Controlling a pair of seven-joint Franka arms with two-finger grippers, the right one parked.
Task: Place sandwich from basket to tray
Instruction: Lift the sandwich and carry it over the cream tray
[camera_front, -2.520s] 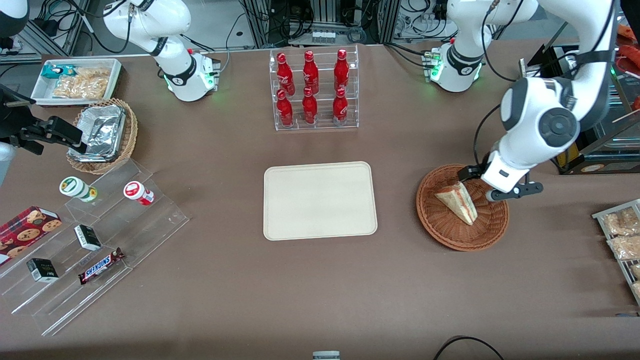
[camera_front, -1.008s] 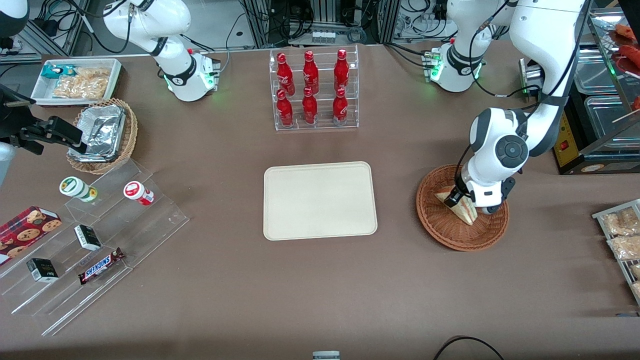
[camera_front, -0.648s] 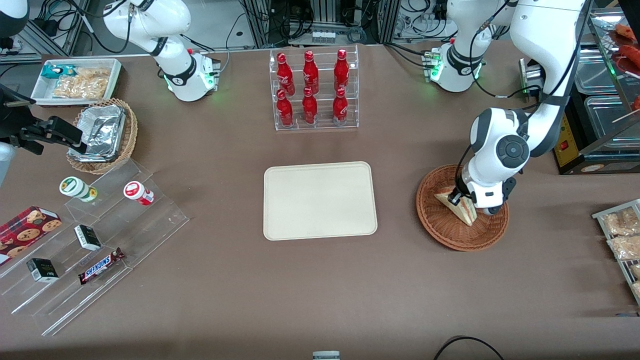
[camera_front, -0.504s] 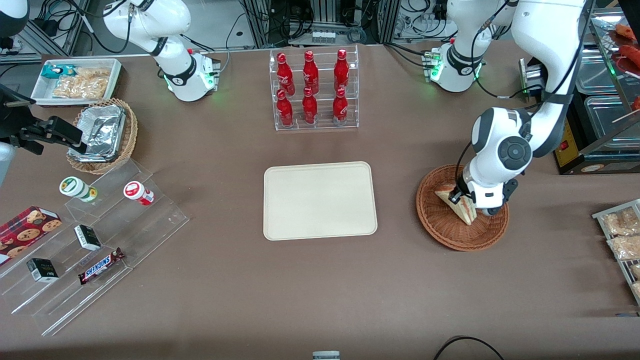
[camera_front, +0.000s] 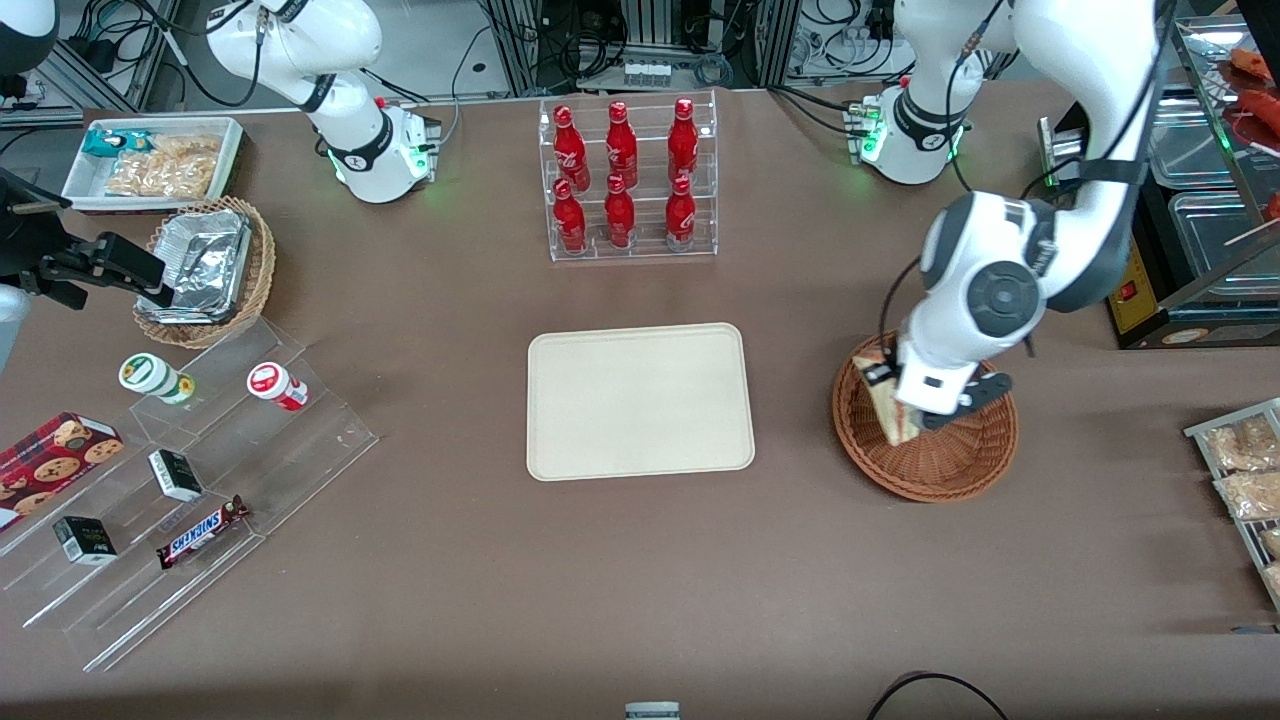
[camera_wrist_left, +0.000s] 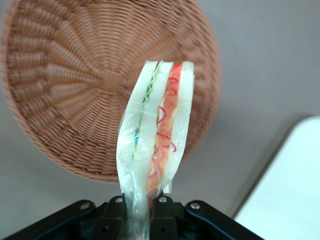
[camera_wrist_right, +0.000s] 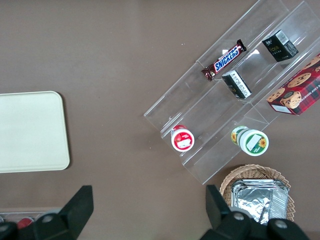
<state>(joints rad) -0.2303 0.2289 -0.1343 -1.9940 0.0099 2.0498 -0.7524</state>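
The sandwich (camera_front: 890, 412) is a wrapped wedge of pale bread with red and green filling. My left gripper (camera_front: 905, 402) is shut on it and holds it lifted above the reddish-brown wicker basket (camera_front: 950, 465), over the part of the rim nearest the tray. In the left wrist view the black fingers (camera_wrist_left: 116, 210) pinch the narrow end of the sandwich (camera_wrist_left: 157, 130), with the basket (camera_wrist_left: 75, 85) below it and nothing in the basket. The cream tray (camera_front: 640, 400) lies flat in the middle of the table, beside the basket; a corner of the tray (camera_wrist_left: 290, 190) shows in the wrist view.
A clear rack of red bottles (camera_front: 626, 180) stands farther from the camera than the tray. Clear stepped shelves with snacks (camera_front: 180, 480), a tan basket of foil containers (camera_front: 205, 270) and a white snack bin (camera_front: 150, 160) lie toward the parked arm's end. Snack packets (camera_front: 1245, 470) lie at the working arm's end.
My gripper came down onto the sandwich in the basket and closed on it. It has now lifted the sandwich off the basket floor and shifted it toward the tray.
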